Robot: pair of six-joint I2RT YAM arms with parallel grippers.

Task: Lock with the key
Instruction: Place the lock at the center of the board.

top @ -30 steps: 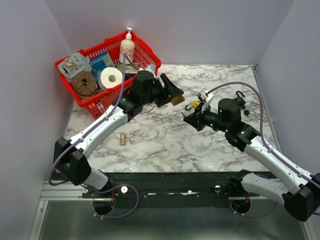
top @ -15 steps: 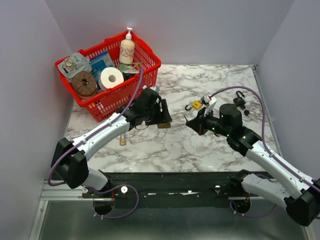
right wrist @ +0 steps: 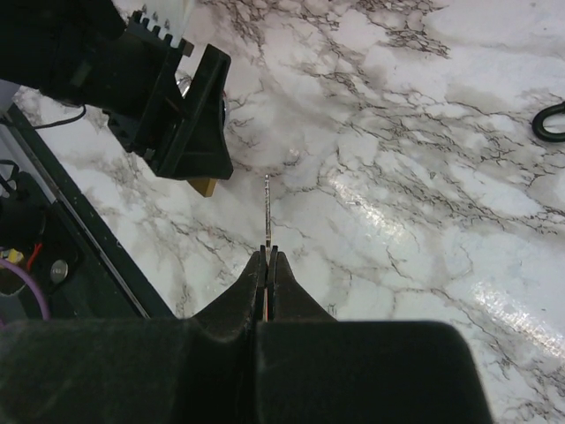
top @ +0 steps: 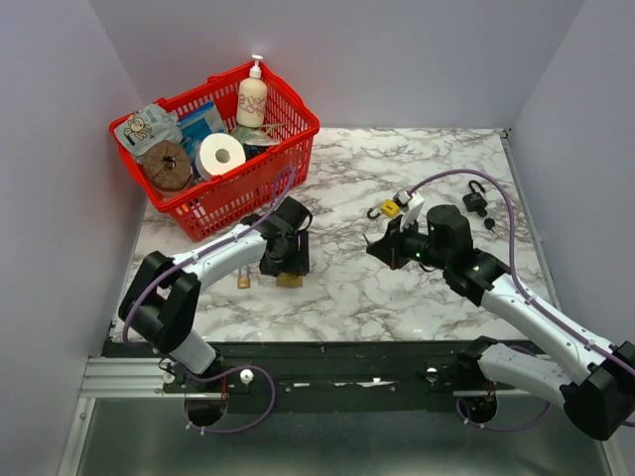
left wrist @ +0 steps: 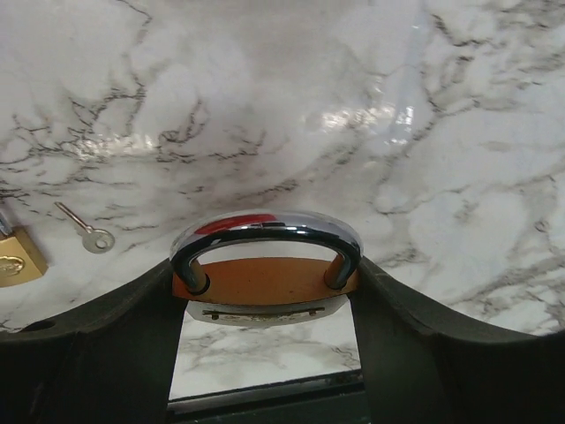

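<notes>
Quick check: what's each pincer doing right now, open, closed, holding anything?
Left pincer: closed on the brass padlock.
Right pincer: closed on the key, blade sticking out past the tips.

Left tool [top: 287, 266], clamped on the brass padlock [top: 290, 281], has swung back from beside the red basket [top: 233, 198] and dropped from mid-air to low over the desk [top: 347, 288], near the small padlock [top: 243, 281]; right tool [top: 380, 248], pinching the key [right wrist: 267, 212], has sunk a little
</notes>
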